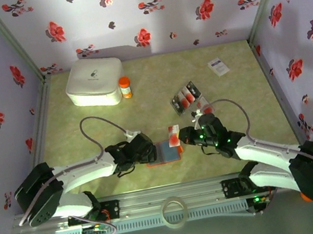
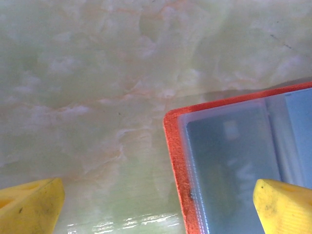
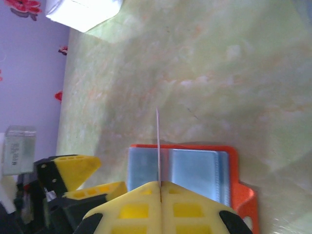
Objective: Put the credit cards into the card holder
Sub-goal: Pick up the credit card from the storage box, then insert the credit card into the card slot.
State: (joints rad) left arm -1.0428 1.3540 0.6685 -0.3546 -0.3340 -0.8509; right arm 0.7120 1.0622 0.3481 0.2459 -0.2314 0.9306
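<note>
While a thin red-blotched credit card (image 3: 158,146) is pinched edge-on in the right claw (image 3: 160,187), over the flat orange card holder (image 3: 233,161), the left claw (image 2: 157,204) is spread open astride its corner.

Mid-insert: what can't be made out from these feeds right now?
Right wrist: held card, pinched in the right tool, is edge-on; its face is hidden.
Left wrist: card holder is cut off by the right and bottom edges; pocket contents blurred.
Top: loose cards overlap and are too small to count; white card print too small to read.
</note>
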